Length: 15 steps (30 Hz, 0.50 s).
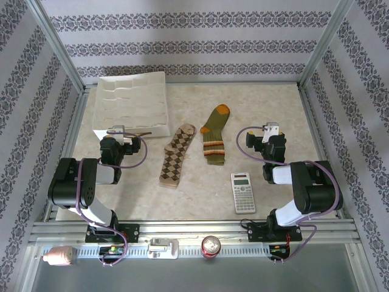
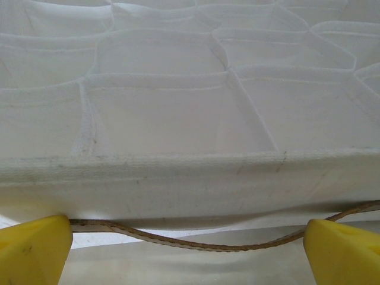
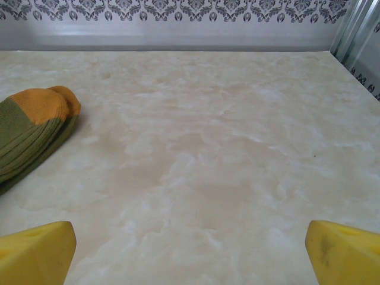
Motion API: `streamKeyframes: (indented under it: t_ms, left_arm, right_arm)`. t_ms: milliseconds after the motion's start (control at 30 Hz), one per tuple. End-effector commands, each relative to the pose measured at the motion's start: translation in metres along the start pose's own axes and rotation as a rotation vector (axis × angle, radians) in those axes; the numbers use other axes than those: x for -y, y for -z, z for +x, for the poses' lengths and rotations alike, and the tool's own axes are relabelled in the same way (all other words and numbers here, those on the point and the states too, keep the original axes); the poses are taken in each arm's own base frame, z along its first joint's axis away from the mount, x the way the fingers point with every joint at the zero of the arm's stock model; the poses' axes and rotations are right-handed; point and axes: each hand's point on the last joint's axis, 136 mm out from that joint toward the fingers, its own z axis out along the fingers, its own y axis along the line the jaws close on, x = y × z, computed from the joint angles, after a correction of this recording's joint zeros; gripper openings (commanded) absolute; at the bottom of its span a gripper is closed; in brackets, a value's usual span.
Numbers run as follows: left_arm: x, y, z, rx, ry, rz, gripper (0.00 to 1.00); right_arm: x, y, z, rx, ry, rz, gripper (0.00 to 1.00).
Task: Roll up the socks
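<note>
**On the pale marbled table: two socks lie flat and unrolled, both pincers spread wide**

At the far left of the table (image 1: 200, 204) stands a white fabric organizer (image 1: 130, 97) divided into soft compartments. The left gripper (image 1: 124, 134) sits just in front of its near wall. In the left wrist view the left gripper (image 2: 190, 252) has its yellow fingertips (image 2: 32, 249) spread far apart and holds nothing. A thin tan strap (image 2: 225, 245) sags below the organizer's near wall (image 2: 190, 184).

Right of that, near the table's middle, the brown-and-tan argyle sock (image 1: 176, 156) lies flat and stretched out, its toe toward the far side. Just to its right, apart from it, the olive green sock (image 1: 215, 137) lies flat too, with its orange toe far and its striped cuff near. In the right wrist view the olive green sock (image 3: 29, 136) shows at the left edge.

A grey calculator (image 1: 242, 192) lies nearer, right of the socks. On the near rail stands a soda can (image 1: 211, 245).

The right gripper (image 1: 269, 131) hovers right of the green sock. Seen from its own wrist, the right gripper (image 3: 190, 255) is spread wide over bare tabletop, empty.
</note>
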Motion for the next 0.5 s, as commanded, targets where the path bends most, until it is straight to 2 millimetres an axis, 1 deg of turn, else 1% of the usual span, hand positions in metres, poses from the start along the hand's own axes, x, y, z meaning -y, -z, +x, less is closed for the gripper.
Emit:
streamKeyframes:
  t_ms: [0, 167, 200, 267, 300, 367, 400, 433, 467]
  left_arm:
    - [0.000, 0.000, -0.007, 0.024, -0.010, -0.011, 0.99]
    - [-0.002, 0.002, -0.007, 0.029, -0.005, -0.024, 0.99]
    - [-0.005, 0.004, -0.008, 0.042, 0.003, -0.044, 0.99]
    - [-0.013, 0.016, -0.015, 0.104, 0.018, -0.093, 0.99]
    - [-0.017, 0.024, -0.020, 0.133, 0.022, -0.124, 0.99]
    - [-0.020, 0.043, -0.039, 0.181, 0.012, -0.190, 0.99]
    - [-0.019, 0.054, -0.052, 0.195, 0.002, -0.211, 0.99]
    - [-0.020, 0.064, -0.068, 0.210, 0.014, -0.241, 0.99]
    - [-0.021, 0.074, -0.085, 0.222, 0.033, -0.265, 0.99]
  right_arm:
    - [-0.001, -0.002, -0.013, 0.042, -0.014, -0.008, 0.98]
    - [-0.001, -0.002, -0.013, 0.043, -0.013, -0.007, 0.98]
    - [-0.001, -0.001, -0.013, 0.043, -0.013, -0.007, 0.98]
    - [0.003, 0.004, -0.022, 0.071, -0.021, 0.014, 0.98]
    - [0.007, 0.008, -0.029, 0.076, -0.020, 0.048, 0.98]
    - [0.018, 0.022, -0.048, 0.081, -0.012, 0.153, 0.98]
    - [0.018, 0.031, -0.063, 0.091, 0.002, 0.191, 0.98]
    - [0.017, 0.039, -0.083, 0.111, 0.023, 0.215, 0.98]
    - [0.015, 0.051, -0.112, 0.152, 0.035, 0.237, 0.98]
